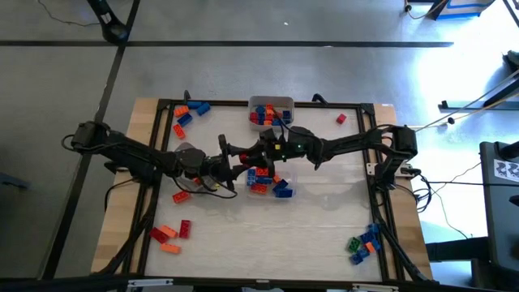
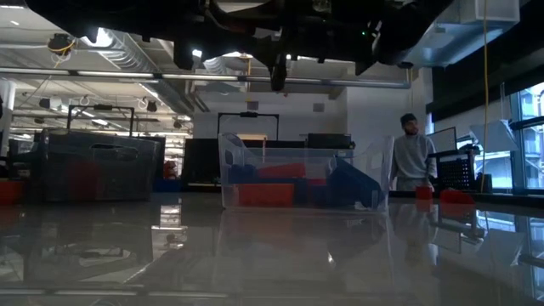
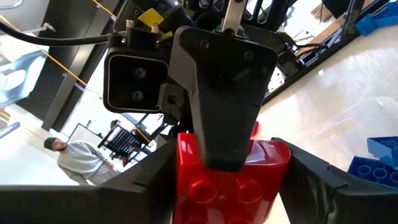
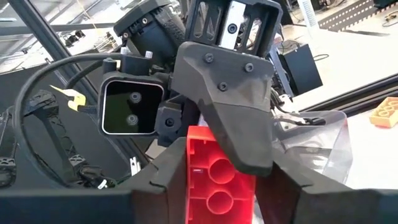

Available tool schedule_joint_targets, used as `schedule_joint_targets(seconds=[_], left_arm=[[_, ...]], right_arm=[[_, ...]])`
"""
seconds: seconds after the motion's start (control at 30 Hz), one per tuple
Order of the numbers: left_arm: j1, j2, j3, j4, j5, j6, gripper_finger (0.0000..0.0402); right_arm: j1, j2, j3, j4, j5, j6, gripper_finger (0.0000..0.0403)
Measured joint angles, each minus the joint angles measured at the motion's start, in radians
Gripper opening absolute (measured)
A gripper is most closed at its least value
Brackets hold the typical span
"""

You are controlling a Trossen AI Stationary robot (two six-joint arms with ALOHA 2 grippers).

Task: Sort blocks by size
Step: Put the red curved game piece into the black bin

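red block (image 3: 231, 180) pinched between both grippers, studs facing left wrist camera.

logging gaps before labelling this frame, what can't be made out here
- Red studded plastic brick: both wrist views cut it off at the bottom edge, and the opposing pincer covers its top, so its size is unclear.
- Blocks in the clear plastic tray: low view is too dark to count them.

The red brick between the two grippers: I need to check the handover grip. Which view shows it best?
The left wrist view: the red brick is at the bottom centre of the frame, studs visible, the other arm's finger across it. The right wrist view shows its hollow underside. In the high view the arms mostly hide it; the low view does not show it.
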Motion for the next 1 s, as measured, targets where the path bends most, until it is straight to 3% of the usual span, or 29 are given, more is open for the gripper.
schedule_joint_targets(seconds=[0.2, 0.4, 0.6, 0.83, 1.0], left_arm=[[0.000, -0.002, 0.000, 0.003, -0.005, -0.022, 0.0212], [-0.025, -0.008, 0.000, 0.002, -0.061, -0.022, 0.0213], [-0.082, -0.057, 0.000, -0.050, -0.184, -0.042, 0.0213], [-0.160, -0.180, 0.000, -0.304, -0.360, -0.201, 0.0213], [-0.206, -0.317, 0.000, -0.630, -0.401, -0.493, 0.0213]], right_arm=[[-0.001, -0.001, 0.000, 0.004, 0.014, -0.019, 0.0201], [-0.027, -0.032, -0.001, -0.032, -0.116, -0.025, 0.0265], [-0.063, -0.116, -0.001, -0.190, -0.216, -0.091, 0.0296], [-0.074, -0.225, -0.001, -0.432, -0.155, -0.223, 0.0298], [-0.072, -0.254, -0.001, -0.537, -0.108, -0.258, 0.0298]])
